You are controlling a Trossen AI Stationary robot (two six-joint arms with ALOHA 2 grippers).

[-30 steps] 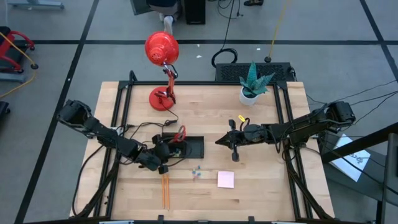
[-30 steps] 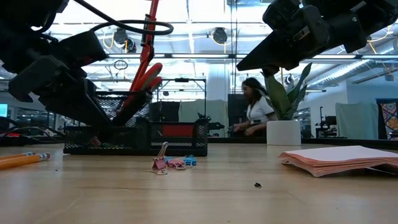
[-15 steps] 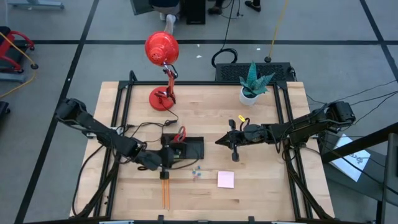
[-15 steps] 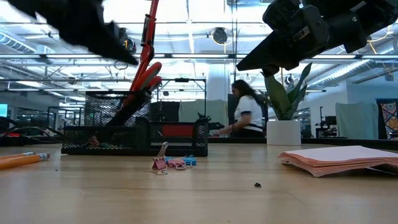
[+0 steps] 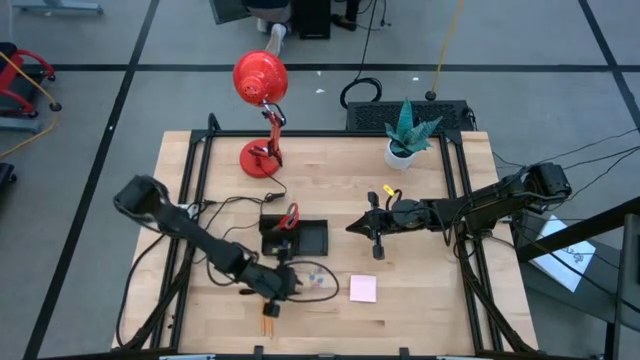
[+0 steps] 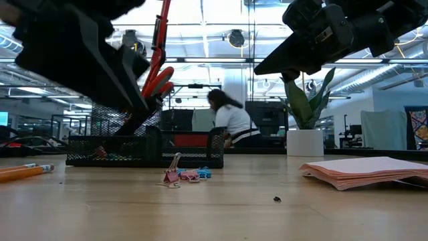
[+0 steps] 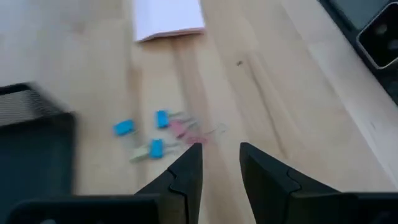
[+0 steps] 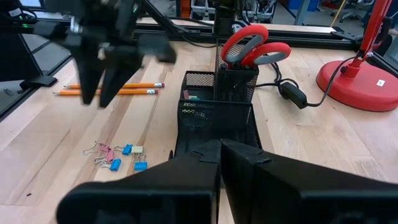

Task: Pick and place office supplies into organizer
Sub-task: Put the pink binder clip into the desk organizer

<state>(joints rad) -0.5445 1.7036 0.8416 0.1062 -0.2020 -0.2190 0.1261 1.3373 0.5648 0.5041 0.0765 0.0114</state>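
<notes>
The pale wooden plank worktop (image 5: 330, 170) stands on a grey floor (image 5: 90, 100) crossed by dark lines. At its far edge stand a red desk lamp with a round base (image 5: 262, 90) and a green spiky plant in a white pot (image 5: 405, 135). Beyond the worktop lies a bright open workroom with ceiling lights (image 6: 235, 37), dark shelving and a person in a white top (image 6: 231, 124) bent over a far bench.
</notes>
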